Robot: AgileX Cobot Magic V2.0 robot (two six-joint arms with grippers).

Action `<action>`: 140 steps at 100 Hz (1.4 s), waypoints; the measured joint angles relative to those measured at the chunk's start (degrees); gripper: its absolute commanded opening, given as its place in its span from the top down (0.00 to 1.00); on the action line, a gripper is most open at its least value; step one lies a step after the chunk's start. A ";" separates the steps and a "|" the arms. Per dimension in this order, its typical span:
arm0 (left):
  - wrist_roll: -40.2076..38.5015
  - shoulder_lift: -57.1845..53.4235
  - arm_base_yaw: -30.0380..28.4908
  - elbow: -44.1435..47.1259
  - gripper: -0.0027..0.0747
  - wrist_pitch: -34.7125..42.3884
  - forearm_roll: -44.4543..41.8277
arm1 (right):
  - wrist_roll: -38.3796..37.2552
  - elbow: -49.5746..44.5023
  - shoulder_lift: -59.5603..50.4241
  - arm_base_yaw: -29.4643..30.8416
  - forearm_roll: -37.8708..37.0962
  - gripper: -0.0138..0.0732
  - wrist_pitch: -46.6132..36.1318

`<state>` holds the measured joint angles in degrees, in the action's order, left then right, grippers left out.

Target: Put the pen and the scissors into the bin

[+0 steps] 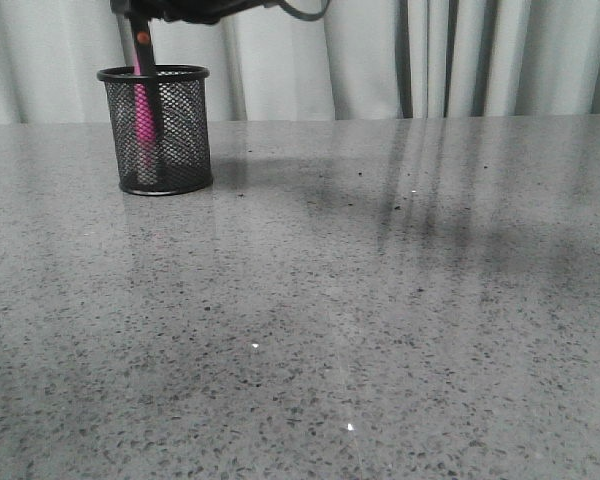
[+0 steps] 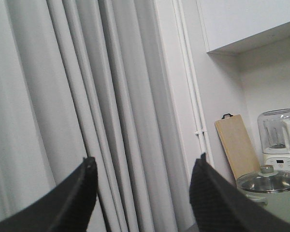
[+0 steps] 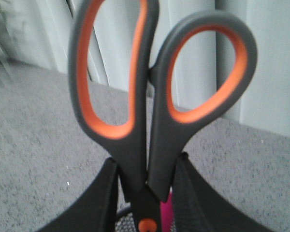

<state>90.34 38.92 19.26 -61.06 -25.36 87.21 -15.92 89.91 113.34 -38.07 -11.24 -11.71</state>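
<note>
While holding scissors [image 1: 143, 118], bin [image 1: 180, 150].

Your left gripper [image 2: 144, 193] has two matte black fingers [image 2: 63, 205], thick w/ rounded tips and a wedge shape widening toward the base. Your right gripper [image 3: 146, 193] shows the same black fingers [image 3: 94, 205], smooth, no markings. In the front view, at 11 o'clock, dark arm hardware [image 1: 195, 8] w/ a black cable [image 1: 302, 12] looping off.
</note>
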 measured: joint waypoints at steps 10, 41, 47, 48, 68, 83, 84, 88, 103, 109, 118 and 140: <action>0.00 0.00 0.00 0.00 0.47 -0.34 0.00 | 0.00 0.00 0.22 0.09 -0.14 0.91 1.74; 0.00 -0.12 0.00 0.32 0.47 -0.34 0.00 | 0.00 0.00 0.22 0.09 0.06 0.27 2.76; 0.00 -0.53 0.00 1.13 0.50 -0.09 -0.10 | 0.00 0.00 -0.03 0.09 0.19 0.17 2.81; 0.00 -0.71 0.00 1.24 0.51 0.02 -0.10 | 0.00 0.00 -0.12 0.09 0.19 0.17 2.81; -2.16 -5.79 0.00 6.22 0.84 7.73 -0.33 | 0.00 0.00 -5.91 0.21 0.39 0.46 8.20; -2.55 -13.04 0.00 13.84 0.99 17.79 -0.10 | 0.00 0.00 -15.61 0.42 -0.20 0.91 19.32; -2.55 -13.44 0.00 14.27 0.99 18.19 -0.10 | 0.00 -0.17 -16.12 0.42 -0.50 0.91 20.34; -2.64 -15.92 0.00 17.02 0.99 20.51 0.15 | 0.00 -0.87 -19.27 0.42 -1.79 0.91 22.69; -2.78 -25.65 0.00 28.54 0.99 25.36 1.57 | 0.00 -11.69 -33.51 0.42 -7.71 0.91 24.31; -2.78 -29.38 0.00 32.95 0.99 26.15 3.23 | 0.00 -18.10 -41.13 0.42 -9.66 0.91 24.31; -2.78 -33.76 0.00 38.94 0.99 26.24 6.04 | 0.00 -29.98 -53.41 0.42 -11.21 0.91 24.46; -2.78 -39.16 0.00 48.14 0.99 26.38 15.34 | 0.38 -54.72 -84.85 0.42 -13.23 0.91 27.29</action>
<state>87.57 -0.24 19.26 -12.92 1.02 102.55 -15.55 35.18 28.49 -37.65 -24.47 15.58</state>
